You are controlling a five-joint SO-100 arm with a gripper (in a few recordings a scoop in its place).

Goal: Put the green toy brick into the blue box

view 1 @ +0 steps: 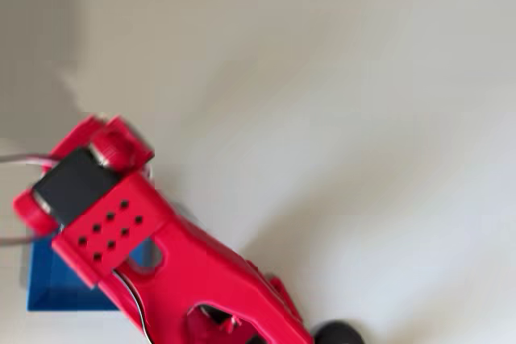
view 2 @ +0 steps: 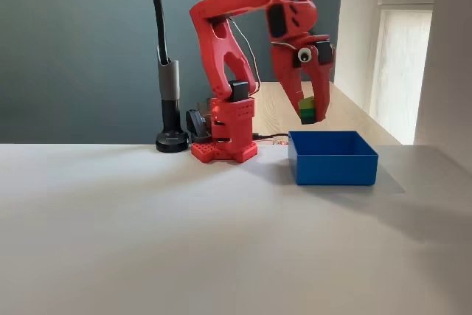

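Fixed view: the pincer [view 2: 308, 112] is clenched on the green toy brick [view 2: 307, 109], held in the air right of centre, above the blue box [view 2: 332, 165] resting on the table [view 2: 184, 241].

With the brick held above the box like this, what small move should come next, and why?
Probably lower a little, then open. In the fixed view the tool grips the green toy brick above the blue box, near its back-left part, so a short descent should drop it inside without bouncing.
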